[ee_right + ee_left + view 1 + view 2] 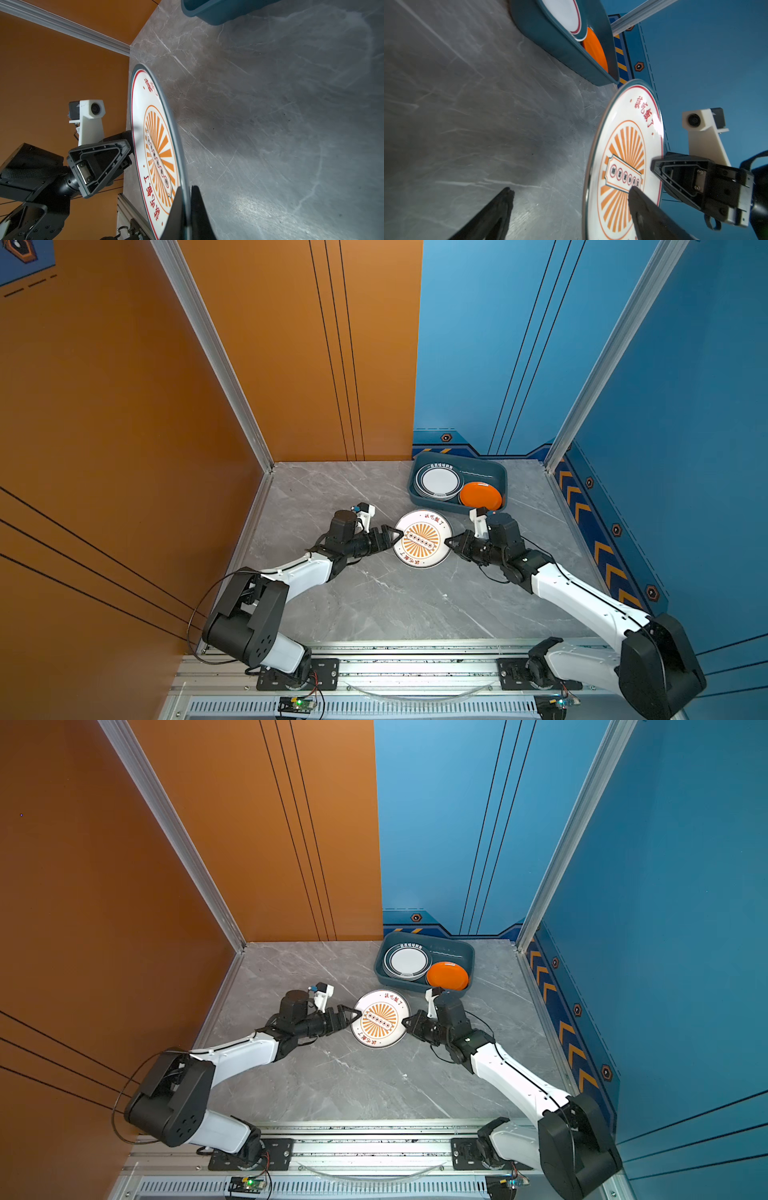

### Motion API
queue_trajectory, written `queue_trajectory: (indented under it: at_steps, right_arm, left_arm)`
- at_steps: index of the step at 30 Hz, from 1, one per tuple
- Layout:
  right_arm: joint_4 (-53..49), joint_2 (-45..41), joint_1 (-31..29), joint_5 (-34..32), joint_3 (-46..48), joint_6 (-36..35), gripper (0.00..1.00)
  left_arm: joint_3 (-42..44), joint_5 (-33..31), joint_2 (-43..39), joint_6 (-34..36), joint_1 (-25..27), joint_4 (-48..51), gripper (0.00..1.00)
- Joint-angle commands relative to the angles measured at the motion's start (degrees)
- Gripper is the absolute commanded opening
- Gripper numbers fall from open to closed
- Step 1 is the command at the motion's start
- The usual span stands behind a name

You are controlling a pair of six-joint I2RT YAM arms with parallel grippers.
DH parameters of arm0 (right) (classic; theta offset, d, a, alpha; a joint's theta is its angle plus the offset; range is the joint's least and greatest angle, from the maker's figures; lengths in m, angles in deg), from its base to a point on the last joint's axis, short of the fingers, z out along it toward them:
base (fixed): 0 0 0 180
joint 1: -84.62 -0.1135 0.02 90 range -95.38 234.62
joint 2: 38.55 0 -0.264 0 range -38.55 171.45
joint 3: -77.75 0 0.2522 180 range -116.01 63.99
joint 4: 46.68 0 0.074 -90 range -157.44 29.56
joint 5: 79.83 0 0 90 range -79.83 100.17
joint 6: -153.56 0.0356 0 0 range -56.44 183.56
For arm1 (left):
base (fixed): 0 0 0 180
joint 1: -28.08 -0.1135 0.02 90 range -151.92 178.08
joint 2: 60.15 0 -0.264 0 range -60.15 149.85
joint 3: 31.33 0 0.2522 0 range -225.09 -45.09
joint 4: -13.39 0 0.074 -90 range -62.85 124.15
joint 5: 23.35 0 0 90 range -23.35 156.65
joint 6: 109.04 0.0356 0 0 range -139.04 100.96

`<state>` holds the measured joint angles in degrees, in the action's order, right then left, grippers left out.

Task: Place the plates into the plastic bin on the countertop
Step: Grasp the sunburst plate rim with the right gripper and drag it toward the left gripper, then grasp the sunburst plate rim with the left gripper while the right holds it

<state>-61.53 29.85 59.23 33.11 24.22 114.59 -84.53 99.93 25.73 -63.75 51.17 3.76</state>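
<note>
In both top views a white plate with an orange sunburst (pixel 422 539) (pixel 379 1020) hangs well above the grey countertop (pixel 374 601), in front of the plastic bin (pixel 461 458) (pixel 399 986). My right gripper (pixel 448 541) (pixel 187 188) is shut on the plate's right rim. My left gripper (pixel 400 534) (pixel 571 189) is open at the left rim, with one finger over the plate's face (pixel 629 145) and the other under it. In the bin lie a stack of white dark-ringed plates (pixel 439 481) and an orange plate (pixel 481 494).
The bin stands at the back right, against the blue wall. An orange wall bounds the left side, and aluminium posts rise at the back corners. A metal rail (pixel 415 655) carrying both arm bases runs along the front edge.
</note>
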Motion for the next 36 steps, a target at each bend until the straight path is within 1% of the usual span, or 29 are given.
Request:
queue_trajectory:
  at_steps: [1,4,6,10,14,16,18,20,22,27,29,31,33,36]
  right_arm:
    - [1.3,-2.2,1.2,2.8,0.9,0.7,0.0]
    - [3.1,-2.4,2.2,4.3,1.2,1.6,0.0]
    - [4.7,-2.0,2.8,5.7,1.4,2.2,0.0]
    - [9.2,0.4,4.2,9.6,1.9,3.4,0.0]
    - [13.7,3.2,5.4,12.2,2.6,4.9,0.0]
    - [15.4,4.5,5.8,13.1,2.7,5.4,0.0]
    - [16.3,5.4,5.9,13.6,2.7,5.5,0.0]
    - [16.8,6.1,6.1,13.7,2.8,5.5,0.0]
    - [17.3,6.7,6.3,13.8,2.8,5.5,0.0]
    - [18.8,7.8,6.6,14.4,3.1,5.2,0.0]
    - [20.4,8.2,6.8,15.2,3.5,5.0,0.09]
    - [23.0,8.9,7.1,16.6,3.6,4.9,0.2]
    - [24.9,9.8,7.4,18.3,3.4,4.4,0.27]
    - [26.3,11.5,7.5,20.8,2.2,3.5,0.29]
  left_arm:
    - [-2.1,2.1,1.4,-1.2,1.1,-4.2,0.78]
    - [-2.1,4.2,2.9,-3.4,1.8,-8.3,0.66]
    - [-1.8,5.7,3.9,-5.5,2.0,-11.8,0.6]
    - [-1.2,7.8,5.7,-8.9,2.2,-17.8,0.51]
    - [-1.2,8.6,6.5,-10.1,2.4,-19.9,0.43]
    - [-1.4,8.9,6.5,-10.1,2.4,-20.0,0.37]
    - [-1.5,9.2,6.4,-10.1,2.4,-20.0,0.24]
    - [-1.7,9.5,6.6,-10.3,2.4,-19.9,0.14]
    - [-1.9,9.7,6.9,-10.5,2.5,-19.9,0.0]
    - [-2.2,10.1,8.0,-10.7,2.7,-20.0,0.0]
    - [-2.4,10.2,8.2,-10.7,2.7,-20.0,0.0]
    - [-2.7,10.4,8.2,-10.7,2.8,-20.0,0.0]
    - [-3.0,10.7,8.2,-10.7,2.8,-20.0,0.0]
    - [-3.4,10.9,8.3,-10.8,2.8,-20.0,0.0]
